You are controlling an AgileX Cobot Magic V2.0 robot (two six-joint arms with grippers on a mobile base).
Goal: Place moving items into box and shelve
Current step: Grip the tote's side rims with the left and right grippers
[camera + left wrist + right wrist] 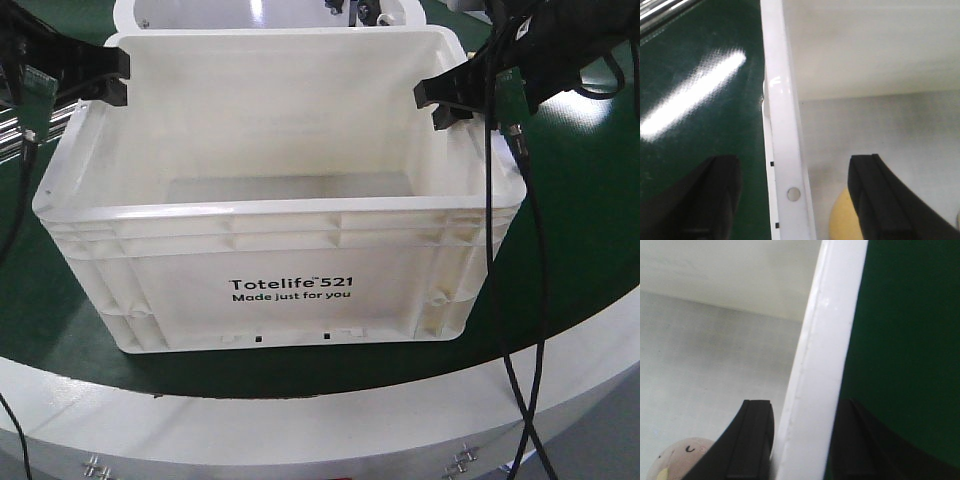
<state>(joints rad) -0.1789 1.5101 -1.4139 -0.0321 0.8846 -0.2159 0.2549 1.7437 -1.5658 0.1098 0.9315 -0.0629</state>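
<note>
Inside, a pale yellow rounded item (842, 223) lay on the floor of the white rectangular plastic crate (290, 290), at the bottom edge of the left wrist view, just beside the inner finger of the left gripper (800, 200). A second tan-pink rounded item (681, 460) with small dark marks sat at the lower left of the right wrist view, near the inner finger of the right gripper (805, 445). From the front view neither item could be seen behind the crate's near wall, which carried the black print "Totelife 521 Made just for you".

The left gripper stood released, its jaws straddling the crate's side rim with a clear gap on each side. The right gripper looked clenched on the opposite rim, one finger against the inner face and the other against the outer face. In the front view the two grippers met the crate at the upper left and upper right of the frame.

The crate rested on a dark green tabletop (585, 230) with a white curved edge (300, 425), and black cables (530, 300) hung down at the right.
</note>
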